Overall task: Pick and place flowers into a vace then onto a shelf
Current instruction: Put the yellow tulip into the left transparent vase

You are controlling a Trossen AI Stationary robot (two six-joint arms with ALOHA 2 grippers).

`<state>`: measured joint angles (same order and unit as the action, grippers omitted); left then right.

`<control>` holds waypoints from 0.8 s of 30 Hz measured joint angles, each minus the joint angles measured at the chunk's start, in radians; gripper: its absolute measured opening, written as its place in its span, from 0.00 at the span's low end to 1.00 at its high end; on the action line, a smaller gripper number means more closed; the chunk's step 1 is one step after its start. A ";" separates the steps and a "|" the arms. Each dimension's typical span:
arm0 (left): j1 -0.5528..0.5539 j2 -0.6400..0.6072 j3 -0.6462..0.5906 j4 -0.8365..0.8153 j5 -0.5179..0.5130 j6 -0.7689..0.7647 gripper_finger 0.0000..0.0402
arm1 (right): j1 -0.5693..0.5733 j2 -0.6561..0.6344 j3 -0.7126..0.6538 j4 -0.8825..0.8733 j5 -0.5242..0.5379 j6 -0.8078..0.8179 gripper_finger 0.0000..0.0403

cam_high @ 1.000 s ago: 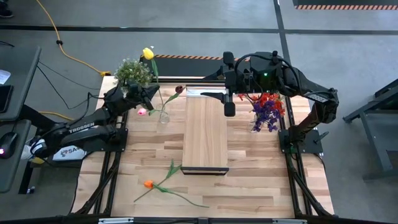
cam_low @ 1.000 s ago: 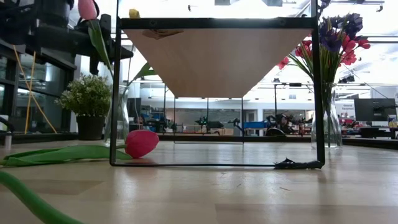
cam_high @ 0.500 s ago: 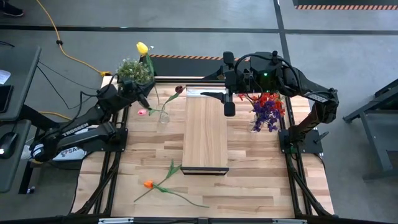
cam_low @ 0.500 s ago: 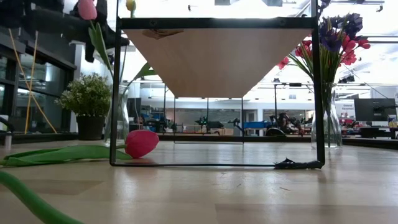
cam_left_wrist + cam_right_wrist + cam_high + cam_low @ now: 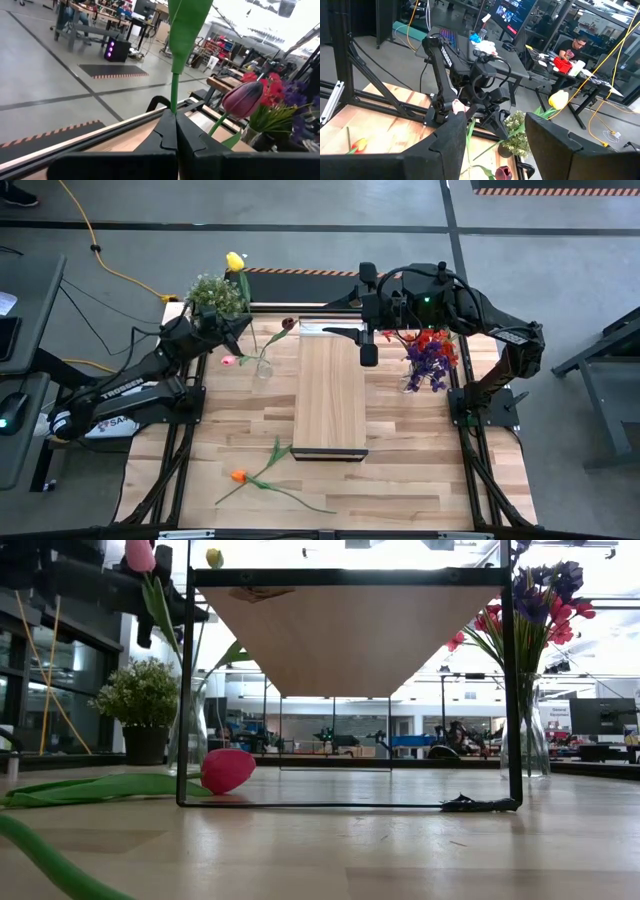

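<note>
Clamping left gripper [image 5: 175, 131] on the yellow flower [image 5: 236, 263] stem, upright, with the glass vase [image 5: 263, 367] toward 5 o'clock. Waiting over shelf [image 5: 329, 395], right gripper [image 5: 495, 142] jaws apart, holding nothing.

The shelf [image 5: 329, 395] is light wood with a dark front edge and a pale strip at its far end; the tabletop [image 5: 420, 470] beneath it is striped in light planks. The yellow flower [image 5: 236, 263] has a green stem. The pink flower [image 5: 228, 360] and the dark maroon flower [image 5: 289, 324] also have green stems. The orange flower [image 5: 238, 476] has green leaves. The bunch [image 5: 430, 352] is red and purple. The potted plant [image 5: 214, 294] is pale green. Both arms are dark. The floor [image 5: 300, 240] is grey, crossed by a yellow cable [image 5: 100, 255] and an orange-and-black striped strip [image 5: 300, 272].
</note>
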<state>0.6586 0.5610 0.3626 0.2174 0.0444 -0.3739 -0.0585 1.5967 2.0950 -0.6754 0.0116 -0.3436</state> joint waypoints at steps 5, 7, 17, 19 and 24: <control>0.000 0.000 -0.024 0.019 0.000 0.003 0.05 | 0.000 0.000 0.000 0.000 0.000 -0.001 0.48; 0.000 0.000 -0.035 0.020 0.000 0.003 0.05 | 0.000 0.000 0.000 0.000 0.000 -0.001 0.48; 0.000 0.000 -0.046 0.020 0.003 0.011 0.05 | 0.000 0.001 0.000 0.000 0.000 -0.001 0.48; 0.000 0.000 -0.046 0.020 0.006 0.018 0.05 | 0.000 0.001 0.000 0.000 0.000 -0.001 0.48; 0.000 0.000 -0.046 0.018 0.006 0.030 0.05 | 0.000 0.008 0.000 0.000 0.001 -0.001 0.48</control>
<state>0.6586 0.5606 0.3164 0.2350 0.0509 -0.3440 -0.0586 1.6050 2.0953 -0.6750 0.0121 -0.3447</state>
